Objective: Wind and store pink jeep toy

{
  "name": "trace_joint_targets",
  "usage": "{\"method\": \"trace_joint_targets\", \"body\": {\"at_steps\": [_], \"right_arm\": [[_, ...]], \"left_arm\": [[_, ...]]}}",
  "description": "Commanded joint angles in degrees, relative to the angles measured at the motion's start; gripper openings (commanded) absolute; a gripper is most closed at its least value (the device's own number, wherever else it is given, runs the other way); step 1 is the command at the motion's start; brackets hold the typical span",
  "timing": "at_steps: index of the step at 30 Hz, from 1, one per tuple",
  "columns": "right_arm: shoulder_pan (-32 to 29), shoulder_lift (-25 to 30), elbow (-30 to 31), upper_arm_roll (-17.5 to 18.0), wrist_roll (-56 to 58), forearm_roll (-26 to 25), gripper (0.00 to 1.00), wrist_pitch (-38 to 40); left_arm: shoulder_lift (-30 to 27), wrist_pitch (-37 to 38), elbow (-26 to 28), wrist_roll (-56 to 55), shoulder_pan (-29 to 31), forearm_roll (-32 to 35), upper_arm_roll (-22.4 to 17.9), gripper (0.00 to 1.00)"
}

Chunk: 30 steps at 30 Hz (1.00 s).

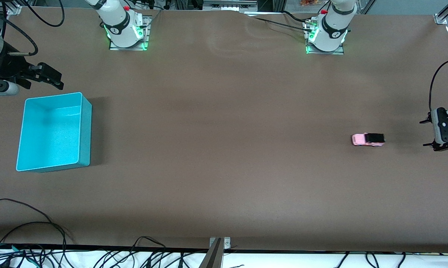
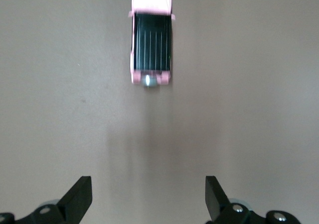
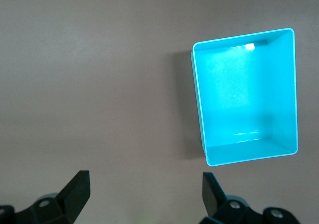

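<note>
- Pink jeep toy (image 1: 368,139) sits on the brown table (image 1: 224,149), toward the left arm's end
- Left gripper (image 1: 440,133) at its 3 o'clock, spread wide, holding nothing
- Right gripper (image 1: 47,76) over the table at the teal bin's (image 1: 86,126) 12 o'clock, spread wide, holding nothing

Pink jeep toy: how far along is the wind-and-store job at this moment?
Nothing looks done yet. The pink jeep toy sits on the table at the left arm's end, ungripped. The left gripper hangs open beside it; the right gripper hangs open by the teal bin, which holds nothing. Grasping, winding and storing all remain.
</note>
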<state>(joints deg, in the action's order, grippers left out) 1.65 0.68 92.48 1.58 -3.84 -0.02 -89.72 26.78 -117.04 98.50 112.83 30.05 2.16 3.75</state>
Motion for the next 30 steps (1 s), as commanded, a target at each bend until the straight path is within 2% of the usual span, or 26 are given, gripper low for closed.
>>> {"method": "trace_joint_targets", "body": {"at_steps": [1, 16, 30], "right_arm": [[0.02, -0.59, -1.25, 0.09, -0.20, -0.60, 1.00, 0.16], [0.02, -0.59, -1.25, 0.00, -0.20, -0.69, 1.00, 0.16], [0.02, -0.86, -1.25, 0.00, -0.20, -0.69, 1.00, 0.16]], "left_arm": [[-2.70, 8.92, -4.26, -7.17, -2.97, -0.41, -0.05, 1.00], [-3.31, 30.28, -19.74, -30.99, -11.85, -0.32, 0.12, 1.00], [-11.31, 36.88, -20.36, -47.61, -15.02, 1.70, 0.21, 1.00]]}}
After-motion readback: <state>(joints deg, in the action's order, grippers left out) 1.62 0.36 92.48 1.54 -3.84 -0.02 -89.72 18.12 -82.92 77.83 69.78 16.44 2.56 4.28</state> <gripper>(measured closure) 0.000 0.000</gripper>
